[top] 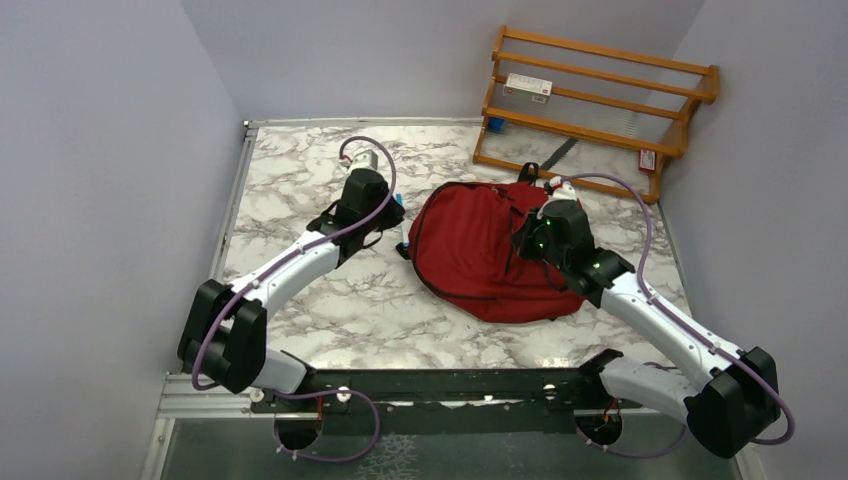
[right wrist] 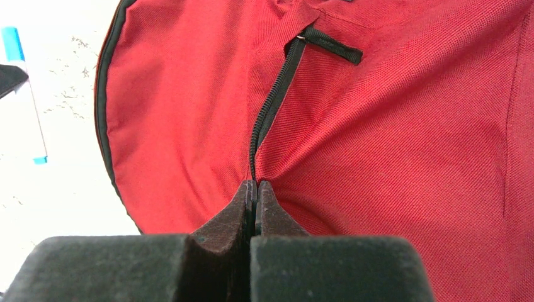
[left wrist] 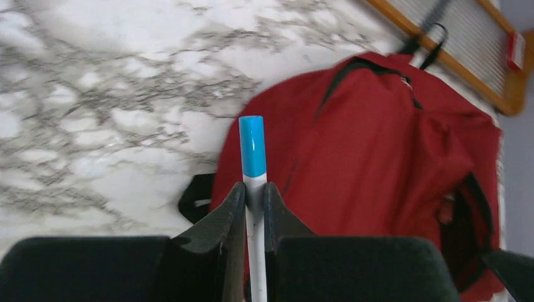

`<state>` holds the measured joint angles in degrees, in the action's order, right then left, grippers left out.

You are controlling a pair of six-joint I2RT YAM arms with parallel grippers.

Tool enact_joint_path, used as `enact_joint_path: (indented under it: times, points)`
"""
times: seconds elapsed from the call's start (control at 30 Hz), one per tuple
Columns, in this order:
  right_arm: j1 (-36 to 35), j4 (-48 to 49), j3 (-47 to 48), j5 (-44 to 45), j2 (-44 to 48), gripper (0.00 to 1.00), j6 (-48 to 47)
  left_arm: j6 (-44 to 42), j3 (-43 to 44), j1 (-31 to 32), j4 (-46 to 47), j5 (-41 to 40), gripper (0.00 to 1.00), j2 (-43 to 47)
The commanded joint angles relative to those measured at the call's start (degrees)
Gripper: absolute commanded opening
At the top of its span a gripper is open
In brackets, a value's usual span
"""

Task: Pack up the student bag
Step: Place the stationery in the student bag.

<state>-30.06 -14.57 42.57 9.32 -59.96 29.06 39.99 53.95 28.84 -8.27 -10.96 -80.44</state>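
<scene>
The student bag (top: 470, 250), dark red with black zippers, lies flat in the middle of the marble table. My left gripper (left wrist: 254, 189) is shut on a white marker with a blue cap (left wrist: 252, 148), which sticks out past the fingertips just left of the bag (left wrist: 378, 145). In the top view this gripper (top: 401, 236) hovers at the bag's left edge. My right gripper (right wrist: 256, 184) is shut over the bag (right wrist: 409, 126), pinching the puckered fabric where the black zipper (right wrist: 274, 100) runs into its tips. From above, that gripper (top: 522, 240) sits on the bag's right part. The marker (right wrist: 25, 107) also shows at the far left.
A wooden rack (top: 600, 100) stands at the back right, holding a small white and red box (top: 528, 88). Grey walls close in on the left, back and right. A black strap loop (left wrist: 195, 198) lies on the table at the bag's edge.
</scene>
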Motion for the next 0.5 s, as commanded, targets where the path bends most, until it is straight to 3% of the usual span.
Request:
enact_joint_path:
  times: [0.0, 0.13, 0.47]
  points:
    - [-0.52, 2.0, 0.43, -1.02, -0.64, 0.01, 0.16, -5.16, 1.25, -0.07, 13.78, 24.81, 0.0, -2.86]
    - [-0.49, 1.6, 0.68, -1.15, -0.23, 0.01, 0.3, -5.8, 1.61, 1.47, 19.73, 33.98, 0.0, -6.25]
    - [-0.52, 0.01, 1.14, 3.03, 1.61, 0.01, -0.88, -8.66, 10.38, 6.73, 22.59, 44.67, 0.0, -15.58]
